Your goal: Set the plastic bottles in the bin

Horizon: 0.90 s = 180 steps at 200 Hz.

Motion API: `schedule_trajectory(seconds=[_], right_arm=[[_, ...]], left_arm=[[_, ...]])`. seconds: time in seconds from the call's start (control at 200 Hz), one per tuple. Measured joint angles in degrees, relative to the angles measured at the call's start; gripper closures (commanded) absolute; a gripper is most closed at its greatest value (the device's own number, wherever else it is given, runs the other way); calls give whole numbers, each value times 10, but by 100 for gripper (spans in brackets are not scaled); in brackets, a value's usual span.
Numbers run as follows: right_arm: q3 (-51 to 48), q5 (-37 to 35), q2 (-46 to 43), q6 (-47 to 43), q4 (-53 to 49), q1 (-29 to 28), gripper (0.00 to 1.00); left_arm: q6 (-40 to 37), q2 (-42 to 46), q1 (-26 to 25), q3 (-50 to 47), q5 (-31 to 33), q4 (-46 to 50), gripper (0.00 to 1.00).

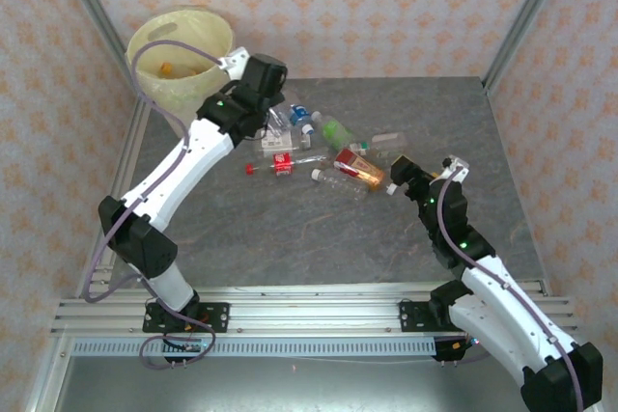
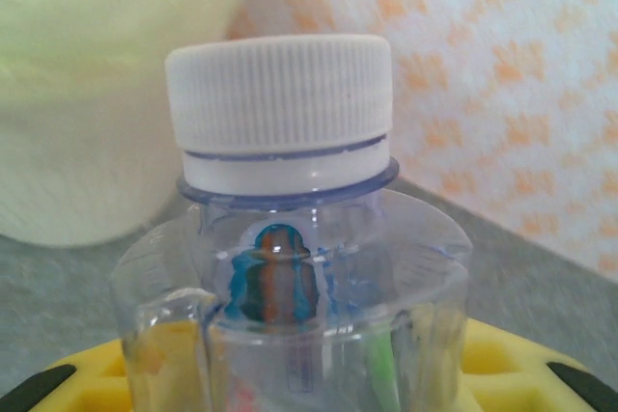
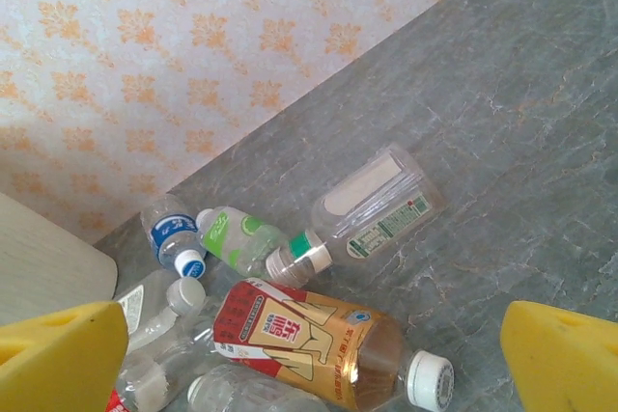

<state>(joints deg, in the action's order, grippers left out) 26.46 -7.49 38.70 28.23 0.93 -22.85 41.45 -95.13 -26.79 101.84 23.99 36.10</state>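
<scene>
Plastic bottles (image 1: 319,147) mostly lie heaped mid-table, but one white-capped bottle (image 2: 290,267) is clamped in the left gripper (image 2: 309,378), cap end up in the wrist view, with the bin (image 1: 208,21) just beyond at upper left, while the right gripper (image 1: 394,180) hangs spread wide beside the heap.

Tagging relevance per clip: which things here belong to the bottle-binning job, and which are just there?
Job: bin; white-capped bottle held by the left end effector; lying loose: orange-labelled bottle, green-labelled bottle, blue-labelled bottle.
Just there: table, patterned wall, aluminium rail.
</scene>
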Motion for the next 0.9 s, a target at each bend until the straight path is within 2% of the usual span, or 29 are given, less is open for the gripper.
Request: schedule_trajectory(seconds=[0.265,0.425,0.59,0.736,0.901], right_arm=[[0,0,-12,-1,0,0,1],[0,0,-13,-9,0,0,1],[0,0,-13,-9,0,0,1],[0,0,-14,-9,-1,0,1],[0,0,-24,-9,-9,0,1]], left_arm=[[-96,87,38,-53,87,-177,58],[-141,86,96,-34,115,-240,57],[-175,31,159,35,96,-256,59],[-221,-38,189,102,82,-265,58],[-261,-118,216,171,19,-253,58]])
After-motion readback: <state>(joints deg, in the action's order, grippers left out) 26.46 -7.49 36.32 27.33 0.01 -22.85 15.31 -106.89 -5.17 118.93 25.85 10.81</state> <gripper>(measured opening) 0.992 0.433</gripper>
